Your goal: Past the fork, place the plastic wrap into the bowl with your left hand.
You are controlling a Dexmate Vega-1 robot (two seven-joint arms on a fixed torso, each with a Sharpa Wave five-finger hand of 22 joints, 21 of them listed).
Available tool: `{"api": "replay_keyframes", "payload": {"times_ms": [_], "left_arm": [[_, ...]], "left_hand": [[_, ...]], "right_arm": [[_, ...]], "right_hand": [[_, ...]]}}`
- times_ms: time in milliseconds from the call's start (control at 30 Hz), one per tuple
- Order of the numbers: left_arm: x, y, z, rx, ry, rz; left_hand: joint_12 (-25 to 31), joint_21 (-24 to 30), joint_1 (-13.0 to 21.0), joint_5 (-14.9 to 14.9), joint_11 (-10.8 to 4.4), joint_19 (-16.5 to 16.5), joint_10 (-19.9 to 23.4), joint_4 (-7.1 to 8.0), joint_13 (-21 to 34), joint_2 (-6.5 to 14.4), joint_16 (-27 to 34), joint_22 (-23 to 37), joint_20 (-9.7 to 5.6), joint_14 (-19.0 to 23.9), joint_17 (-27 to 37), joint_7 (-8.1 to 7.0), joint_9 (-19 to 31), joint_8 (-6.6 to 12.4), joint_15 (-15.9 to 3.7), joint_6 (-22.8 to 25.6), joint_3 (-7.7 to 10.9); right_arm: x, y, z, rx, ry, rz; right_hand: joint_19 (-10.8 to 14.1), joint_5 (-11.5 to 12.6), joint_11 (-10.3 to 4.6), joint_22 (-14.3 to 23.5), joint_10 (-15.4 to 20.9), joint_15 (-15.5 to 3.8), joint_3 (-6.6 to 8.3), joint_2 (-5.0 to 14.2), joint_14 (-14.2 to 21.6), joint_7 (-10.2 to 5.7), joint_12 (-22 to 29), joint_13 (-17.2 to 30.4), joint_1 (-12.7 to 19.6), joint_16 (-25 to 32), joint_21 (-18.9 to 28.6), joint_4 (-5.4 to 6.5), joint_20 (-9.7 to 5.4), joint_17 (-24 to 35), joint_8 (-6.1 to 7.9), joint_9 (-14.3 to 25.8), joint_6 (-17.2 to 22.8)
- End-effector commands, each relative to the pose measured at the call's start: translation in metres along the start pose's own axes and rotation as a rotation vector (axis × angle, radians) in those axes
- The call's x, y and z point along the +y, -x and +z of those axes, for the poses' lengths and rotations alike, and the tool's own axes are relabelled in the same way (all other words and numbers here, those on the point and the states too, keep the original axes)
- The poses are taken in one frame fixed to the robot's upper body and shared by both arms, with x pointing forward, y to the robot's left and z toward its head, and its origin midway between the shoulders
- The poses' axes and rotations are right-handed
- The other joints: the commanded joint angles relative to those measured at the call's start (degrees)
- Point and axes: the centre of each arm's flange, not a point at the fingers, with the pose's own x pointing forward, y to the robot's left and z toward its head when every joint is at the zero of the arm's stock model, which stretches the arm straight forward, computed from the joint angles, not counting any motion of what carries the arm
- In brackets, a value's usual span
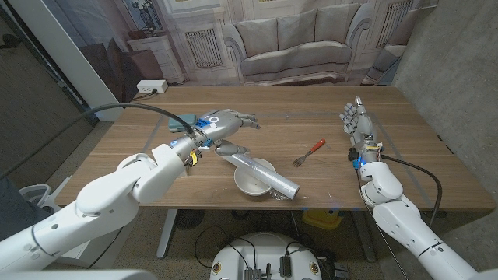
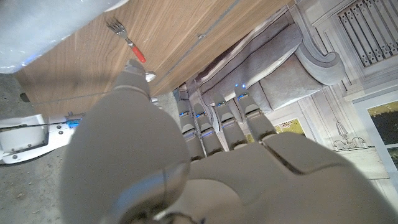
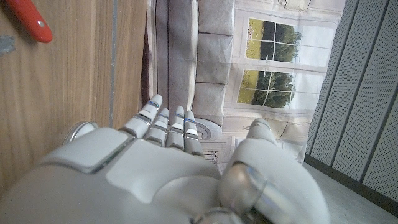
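Right now I have the left hand (image 1: pixel 226 123) hovering over the wooden table (image 1: pixel 311 105), a little behind and to the left of the white bowl (image 1: pixel 250 183). Its fingers (image 1: pixel 247 120) are stretched out and spread, pointing toward the right side of the table, and the thumb hangs lower, just beside the upper end of the plastic wrap (image 1: pixel 259 173). From the head view I cannot tell whether the thumb touches the roll or sits a hair off it, but nothing is clamped in that hand. My left wrist view shows the same hand (image 2: pixel 205 162) from behind with the fingers (image 2: pixel 217 127) extended and apart.

As for the plastic wrap, it lies tilted across the bowl, resting on the rim, one end sticking out toward the left hand and the other end poking past the bowl's near right side, close to the front edge of the table.

Off to the right of the bowl lies the fork (image 1: pixel 309 152) with its red handle, well apart from both hands; I see it in the left wrist view (image 2: pixel 126 41) too.

Meanwhile the right hand (image 1: pixel 358 124) is held level near the right side of the table, fingers extended and apart, holding nothing. The right wrist view shows its back (image 3: pixel 155 168) with the fingers (image 3: pixel 168 124) straight.
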Motion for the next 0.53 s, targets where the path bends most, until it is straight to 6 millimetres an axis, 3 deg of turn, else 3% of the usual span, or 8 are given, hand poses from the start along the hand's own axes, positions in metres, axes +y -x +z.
{"api": "replay_keyframes", "payload": {"times_ms": [33, 533], "left_arm": [[0.0103, -0.0051, -0.0099, -0.011, -0.001, 0.056], [0.0106, -0.0088, -0.0180, -0.009, 0.011, 0.048]], "left_hand": [[0.2, 0.0, 0.1, 0.3, 0.01, -0.3, -0.3, 0.07, -0.1, 0.5, 0.6, 0.1, 0.01, -0.2, 0.0, -0.07, 0.2, 0.36, -1.48, 0.1, -0.09], [0.3, 0.0, 0.3, 0.5, -0.30, -0.6, -0.5, -0.03, -0.1, 0.7, 0.6, 0.1, 0.03, 0.0, 0.0, -0.10, 0.2, 0.44, -1.48, 0.0, -0.10]], "right_arm": [[0.0063, 0.0035, 0.0023, -0.009, 0.008, -0.009], [0.0143, -0.0060, 0.0008, 0.010, 0.006, -0.002]], "right_hand": [[0.4, -0.1, 0.16, 0.3, 0.3, 0.14, 0.22, 0.21, 0.3, -0.20, -0.1, 0.1, 0.1, 0.0, -0.2, -0.36, -0.01, 0.2, 0.03, 0.2, 0.2], [0.5, -0.1, 0.15, 0.3, 0.3, 0.12, 0.19, 0.24, 0.3, -0.13, -0.1, 0.1, 0.1, 0.0, -0.3, -0.39, -0.02, 0.2, 0.07, 0.2, 0.3]]}}
